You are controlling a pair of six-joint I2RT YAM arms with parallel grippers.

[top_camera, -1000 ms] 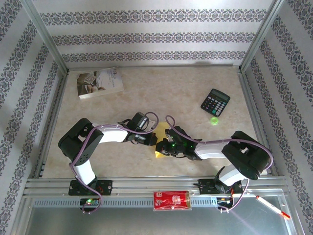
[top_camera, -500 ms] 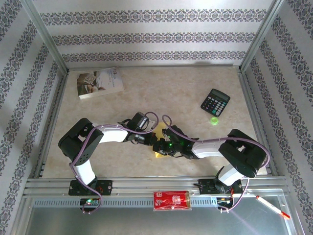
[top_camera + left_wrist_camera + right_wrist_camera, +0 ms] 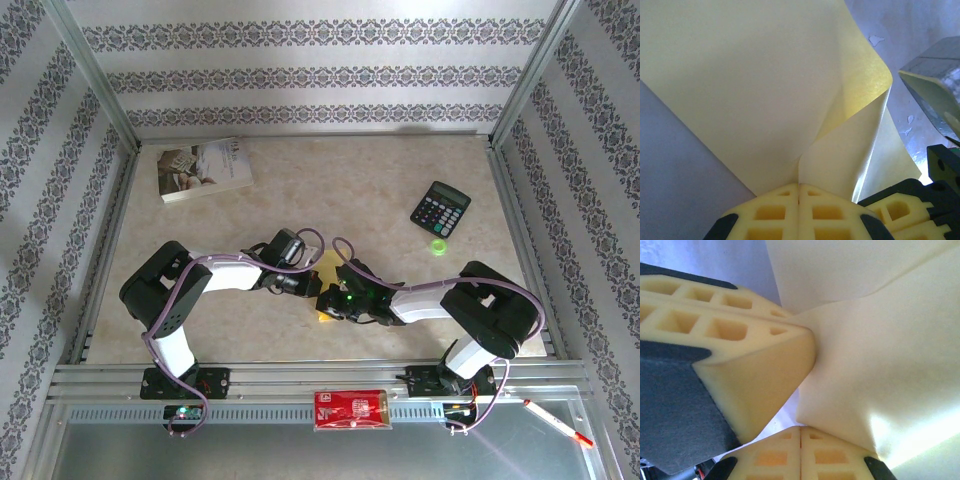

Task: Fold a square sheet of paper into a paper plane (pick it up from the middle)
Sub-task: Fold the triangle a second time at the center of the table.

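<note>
Yellow square sheet of paper [image 3: 740, 75] tight in left hand [image 3: 799, 187] and right hand [image 3: 801, 430]

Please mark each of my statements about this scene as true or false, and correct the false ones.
1. The left jaws are shut on the yellow paper. True.
2. The right jaws stand wide open above the paper. False: they are shut on the paper too.
3. The calculator lies on the far right part of the table. True.
4. The book lies touching the calculator. False: it lies at the far left, well apart from it.
5. The red packet rests on the yellow paper. False: it lies at the near edge, between the arm bases.
</note>
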